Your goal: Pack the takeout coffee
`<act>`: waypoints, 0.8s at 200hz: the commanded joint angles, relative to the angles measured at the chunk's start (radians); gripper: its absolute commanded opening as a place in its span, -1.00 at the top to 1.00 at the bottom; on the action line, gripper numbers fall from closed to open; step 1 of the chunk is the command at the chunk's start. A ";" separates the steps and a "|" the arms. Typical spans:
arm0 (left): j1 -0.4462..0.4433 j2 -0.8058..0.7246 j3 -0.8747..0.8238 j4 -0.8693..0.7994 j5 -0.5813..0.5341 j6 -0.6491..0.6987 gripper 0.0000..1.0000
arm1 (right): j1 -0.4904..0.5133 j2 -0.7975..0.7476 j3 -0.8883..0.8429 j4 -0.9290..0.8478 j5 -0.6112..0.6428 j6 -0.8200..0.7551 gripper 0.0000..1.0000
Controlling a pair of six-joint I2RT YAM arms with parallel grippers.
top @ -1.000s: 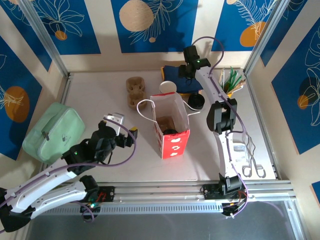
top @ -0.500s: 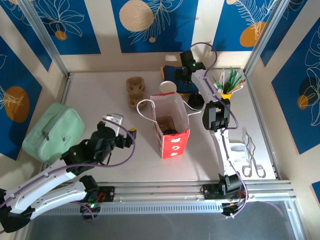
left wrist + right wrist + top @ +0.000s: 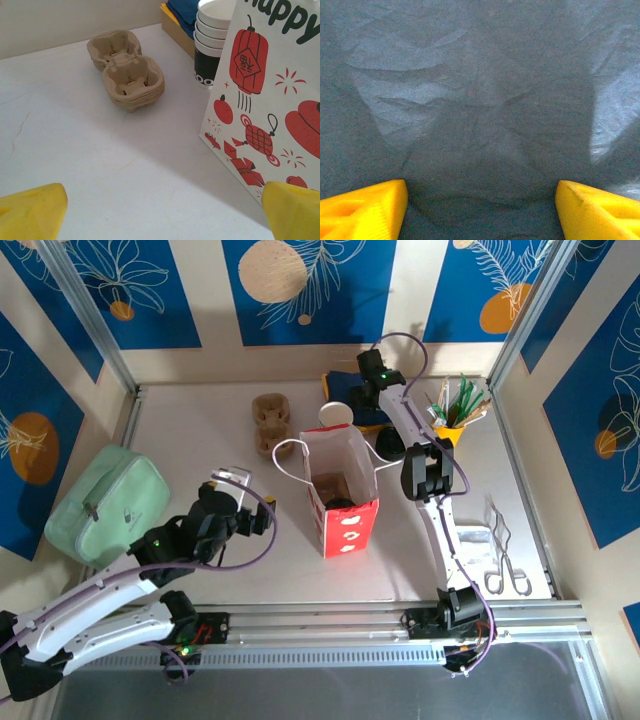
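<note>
Top view: the bag (image 3: 348, 525) stands open at table centre. A dark round top inside it, beside a brown insert (image 3: 328, 483), is probably the coffee (image 3: 340, 504), though its sides are hidden. The left gripper (image 3: 248, 502), at 8 o'clock from the bag, is released and empty. The right gripper (image 3: 368, 380), at 12 o'clock, hangs over a blue cloth (image 3: 343, 387), with the cup stack (image 3: 337, 415) just beside it and the carriers (image 3: 270, 424) at 11 o'clock. Left wrist view: jaws spread wide above the bare table (image 3: 75, 150), facing the carriers, the cup stack and the bag's printed side. Right wrist view: jaws apart with nothing between them, close over the cloth. Judgement: if that dark top is the coffee, the packing itself is done and only extras such as the cloth may remain.
</note>
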 commanded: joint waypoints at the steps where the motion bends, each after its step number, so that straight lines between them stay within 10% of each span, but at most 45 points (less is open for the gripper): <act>1: 0.008 0.000 0.035 0.012 -0.004 -0.008 -0.99 | -0.002 0.029 0.033 0.000 -0.026 0.009 -0.55; 160: 0.008 -0.023 0.034 0.007 0.001 -0.039 -0.99 | -0.030 -0.048 0.075 -0.009 -0.152 0.100 0.22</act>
